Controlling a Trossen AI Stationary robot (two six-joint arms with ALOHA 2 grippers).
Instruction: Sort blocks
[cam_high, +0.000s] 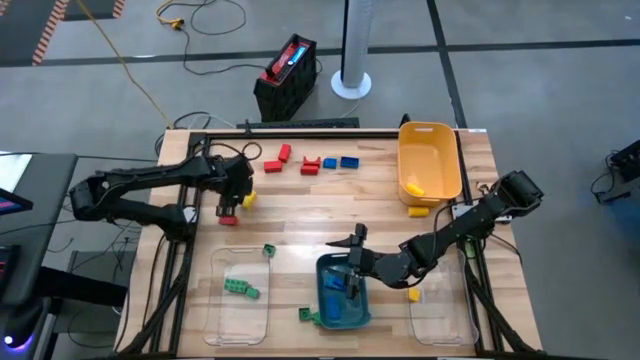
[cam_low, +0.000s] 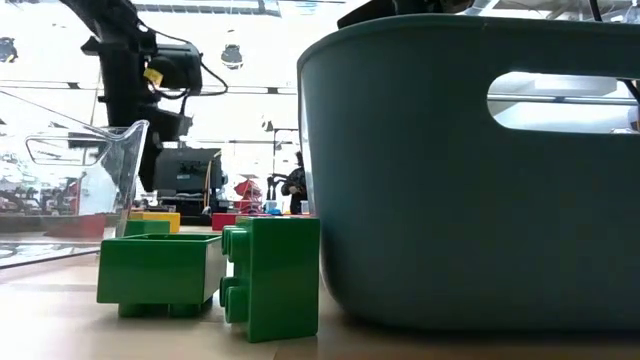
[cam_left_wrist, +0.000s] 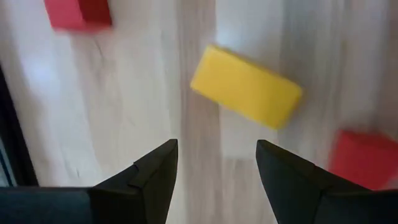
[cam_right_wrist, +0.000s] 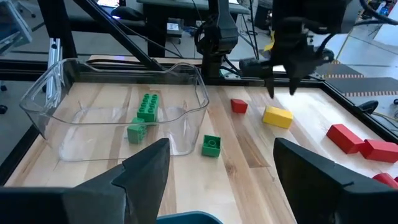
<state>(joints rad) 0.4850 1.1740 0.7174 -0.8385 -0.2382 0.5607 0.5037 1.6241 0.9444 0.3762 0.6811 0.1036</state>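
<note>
The blocks were mid-sort on a wooden desk. The left claw hovered with its fingers apart just above a yellow block at the desk's left side, with red blocks close by. Judging by that, picking up the yellow block was the step in hand; next the claw needed to descend and close around it. The right claw hung spread and empty over the teal bin.
</note>
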